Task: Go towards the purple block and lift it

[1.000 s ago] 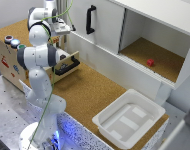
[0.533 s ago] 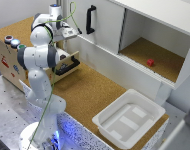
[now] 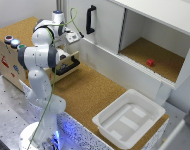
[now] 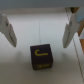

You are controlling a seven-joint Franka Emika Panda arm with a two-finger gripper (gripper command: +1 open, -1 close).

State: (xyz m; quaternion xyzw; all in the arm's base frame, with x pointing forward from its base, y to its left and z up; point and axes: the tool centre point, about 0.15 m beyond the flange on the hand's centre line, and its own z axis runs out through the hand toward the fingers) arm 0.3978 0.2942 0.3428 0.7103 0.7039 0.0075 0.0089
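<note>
Hovering wide open, the gripper point(image 4: 37, 31) brackets the purple block point(image 4: 42, 57), aligning for a descending grasp.

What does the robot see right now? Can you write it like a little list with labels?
robot: one white arm reaching toward the open drawer
gripper: open, hanging above the block, not touching it
block: dark purple block with a yellow mark, resting on a white surface, between the fingers' line in the wrist view
cupboard: open white cabinet with a small red object inside
bin: white tray on the cork tabletop
task step: block not yet lifted
</note>
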